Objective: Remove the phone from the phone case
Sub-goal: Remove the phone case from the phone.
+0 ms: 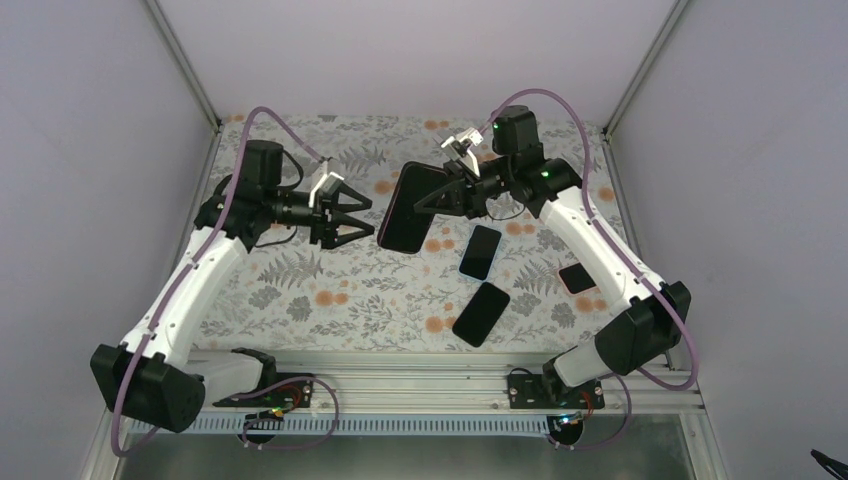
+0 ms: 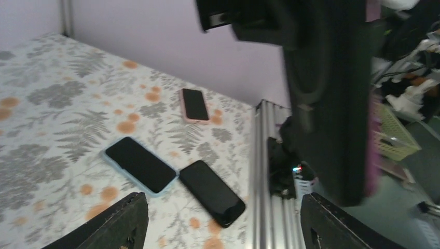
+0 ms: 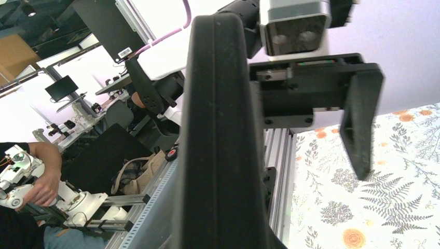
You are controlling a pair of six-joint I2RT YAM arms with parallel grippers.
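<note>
The cased phone (image 1: pixel 403 208) is up off the floral table (image 1: pixel 300 290), held in the air over its middle between the two arms. The jaws of the right arm (image 1: pixel 590 250) are closed tight on its right-hand edge. It hangs tilted, dark face towards the overhead camera. The jaws of the left arm (image 1: pixel 215 260) stand wide just beside the phone's left edge, one finger above the other, touching nothing. From the left wrist, the phone is a broad dark slab (image 2: pixel 332 104) close ahead, with a purplish strip down its right side. The arm's own fingers (image 2: pixel 122 223) are spread far apart at the bottom corners. From the right wrist, the phone is seen edge-on (image 3: pixel 223 135) filling the centre. One left-arm finger (image 3: pixel 360 119) stands apart to its right. It looks as if the phone sits inside its case, though no view shows the seam clearly enough to be sure. Three other handsets lie flat on the table to the right of the held one: a phone in a light-blue case (image 1: pixel 480 251), a black phone (image 1: pixel 481 313) nearer the rail, and a phone in a pink case (image 1: pixel 577 277) farther right.
</note>
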